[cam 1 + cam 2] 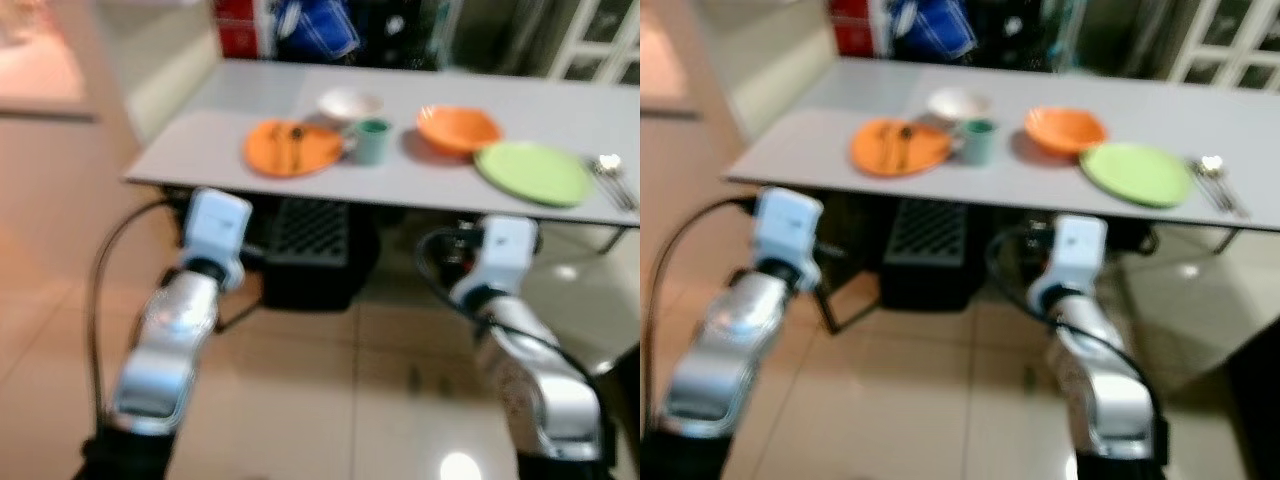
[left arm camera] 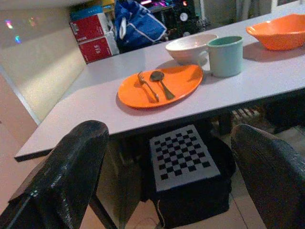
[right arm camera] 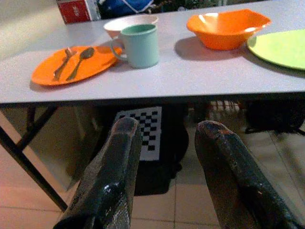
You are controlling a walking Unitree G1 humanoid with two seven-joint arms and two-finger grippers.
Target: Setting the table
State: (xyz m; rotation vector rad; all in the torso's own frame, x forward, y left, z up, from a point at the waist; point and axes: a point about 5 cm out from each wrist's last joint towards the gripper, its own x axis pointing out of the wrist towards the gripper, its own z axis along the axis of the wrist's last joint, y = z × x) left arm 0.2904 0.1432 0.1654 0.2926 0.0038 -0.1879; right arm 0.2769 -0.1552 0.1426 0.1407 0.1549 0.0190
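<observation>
Nearest the head camera were the two silver forearms, held forward over the tiled floor. The left claw [image 2: 167, 191] stood with its fingers spread wide and held nothing. The right claw [image 3: 164, 179] had its fingers parted by a narrower gap and was likewise empty. Both were short of the desk [image 1: 220, 150] and slightly above the level of its top, its near edge ahead of and below them.

Just beyond the claws, under the desk, sat a dark box bearing a checkerboard panel [image 2: 183, 157].

On the desk top, ahead of the left claw, lay the orange plate [image 1: 292, 148], near the front edge. A fork [image 2: 148, 86] and a spoon [image 2: 161, 82] lay side by side on it, their long axes running roughly away from the claw. Behind the plate stood the white bowl [image 1: 349, 103], and beside it the green mug [image 1: 372, 140], roughly midway between the two arms.

Ahead of the right claw were the orange bowl [image 1: 458, 128] and, nearer the front edge, the green plate [image 1: 533, 173]. Further to that side lay loose cutlery [image 1: 612, 178], blurred.

Judgement: the left arm is better placed for the fork and spoon, the right for the green plate. Either claw must stay above the desk edge while reaching in.
</observation>
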